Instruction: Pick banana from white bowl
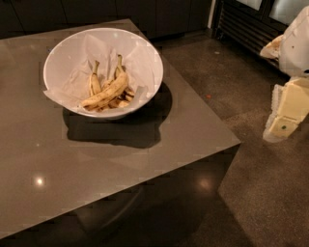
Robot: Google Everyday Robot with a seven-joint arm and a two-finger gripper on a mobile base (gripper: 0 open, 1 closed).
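Observation:
The white bowl point(145, 53) stands on the far part of a grey table point(183, 125), lined with crumpled white paper. The banana point(107, 91), the longest and plumpest, yellow with brown speckles, lies diagonally across the bowl's near side on top of the others. A thinner banana point(94, 83) stands to its left and darker ones point(123, 100) lie under it. My gripper point(284, 125) hangs at the right edge of the view, off the table and well to the right of the bowl, over the floor. It holds nothing that I can see.
The table's right edge and near-right corner point(236, 141) lie between the gripper and the bowl. Dark speckled floor point(251, 193) is to the right. Dark cabinets point(159, 14) and a slatted unit point(241, 24) stand at the back.

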